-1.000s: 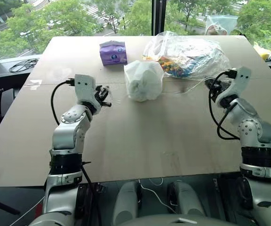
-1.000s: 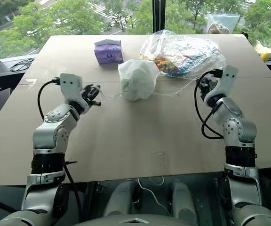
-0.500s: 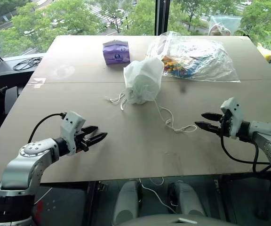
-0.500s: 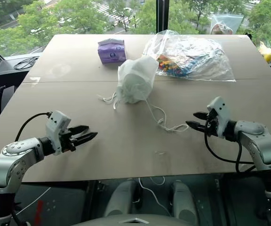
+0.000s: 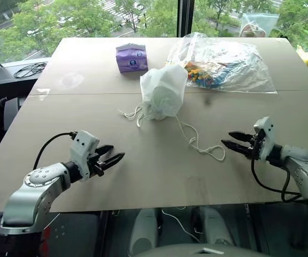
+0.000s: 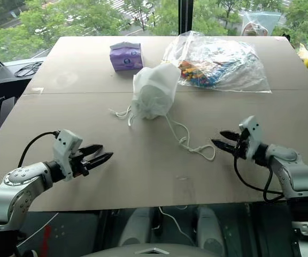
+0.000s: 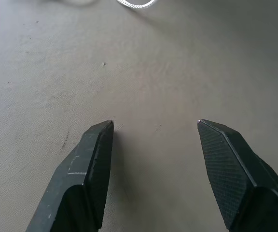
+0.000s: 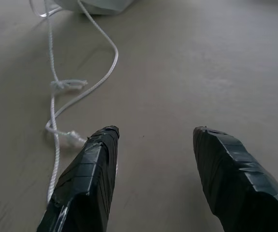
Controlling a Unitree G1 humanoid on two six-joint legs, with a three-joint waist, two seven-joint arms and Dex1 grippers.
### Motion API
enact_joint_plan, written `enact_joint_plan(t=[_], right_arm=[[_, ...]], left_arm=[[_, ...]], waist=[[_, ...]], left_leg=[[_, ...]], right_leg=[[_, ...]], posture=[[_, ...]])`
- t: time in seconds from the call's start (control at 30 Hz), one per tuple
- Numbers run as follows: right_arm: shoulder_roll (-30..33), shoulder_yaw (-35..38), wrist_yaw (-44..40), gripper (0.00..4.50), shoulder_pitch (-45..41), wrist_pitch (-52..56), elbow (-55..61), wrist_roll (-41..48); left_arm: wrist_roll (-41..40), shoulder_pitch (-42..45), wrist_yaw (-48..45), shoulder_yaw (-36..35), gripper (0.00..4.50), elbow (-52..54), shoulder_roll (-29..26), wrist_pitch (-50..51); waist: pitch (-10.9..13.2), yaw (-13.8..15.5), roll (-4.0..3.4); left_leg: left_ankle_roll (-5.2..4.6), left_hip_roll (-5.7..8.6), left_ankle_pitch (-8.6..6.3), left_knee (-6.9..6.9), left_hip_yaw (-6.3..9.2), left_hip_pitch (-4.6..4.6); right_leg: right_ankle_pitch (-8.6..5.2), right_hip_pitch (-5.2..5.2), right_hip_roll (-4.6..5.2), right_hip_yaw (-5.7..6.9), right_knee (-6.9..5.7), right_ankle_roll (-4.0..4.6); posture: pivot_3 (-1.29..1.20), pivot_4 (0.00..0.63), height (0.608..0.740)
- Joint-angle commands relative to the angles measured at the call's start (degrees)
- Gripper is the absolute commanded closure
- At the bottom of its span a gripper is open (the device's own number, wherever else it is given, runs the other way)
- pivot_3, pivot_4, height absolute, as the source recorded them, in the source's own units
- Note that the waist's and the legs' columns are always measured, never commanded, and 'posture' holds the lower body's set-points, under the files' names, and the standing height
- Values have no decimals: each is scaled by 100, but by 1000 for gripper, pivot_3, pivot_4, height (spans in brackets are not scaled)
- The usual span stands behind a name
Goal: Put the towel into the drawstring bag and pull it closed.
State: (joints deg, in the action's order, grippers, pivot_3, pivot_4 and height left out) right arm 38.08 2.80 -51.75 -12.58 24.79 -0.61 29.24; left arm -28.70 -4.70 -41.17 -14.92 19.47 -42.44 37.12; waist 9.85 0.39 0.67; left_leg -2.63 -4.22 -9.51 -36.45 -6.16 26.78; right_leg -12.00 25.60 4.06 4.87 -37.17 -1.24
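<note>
The thin white semi-translucent drawstring bag (image 5: 163, 92) sits bulging at the middle of the flat tan surface (image 5: 143, 171), its mouth bunched tight on the side toward the robot. From the look of it the task is all but finished: a pale lump swells the fabric from inside, probably the towel, though I cannot make out its colour through the cloth.

Long white cords (image 5: 199, 143) trail out of the gathered neck. A short tangle lies just left of the bag, and a longer strand runs forward and to the right, ending in a knotted loop on the surface.

The left gripper (image 5: 113, 159) hangs low near the front left, jaws apart and empty, pointing inward. The right gripper (image 5: 234, 142) mirrors it at the front right, jaws likewise apart and holding nothing.

What matters is that longer cord. Its looped end lies just beside the right jaws, to their left, and the strand runs away from them toward the bag. The right arm is clearly the nearer one if any further tug is wanted; the left is well apart from either cord.

Behind the bag stand a purple tissue pack (image 5: 131, 58) and a large clear plastic bag of colourful items (image 5: 223, 64).
</note>
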Motion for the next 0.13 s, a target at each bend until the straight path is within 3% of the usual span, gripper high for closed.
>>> enact_joint_plan(t=[0.03, 0.13], right_arm=[[176, 202, -188, 1864, -88, -244, 122, -109], [235, 199, -283, 1864, -79, -353, 0, -213]], left_arm=[[14, -85, -91, -117, 1685, 212, -29, -211], [42, -77, -114, -98, 1685, 182, -10, -348]], waist=[[0, -4, 0], [0, 10, 0]], left_leg=[[13, -1, -8, -3, 4, -5], [26, -4, -15, -4, 15, -12]], right_leg=[[-6, -2, -1, 1, 0, 22], [-2, 1, 1, 11, -1, 27]], posture=[[0, 150, 739], [0, 150, 739]])
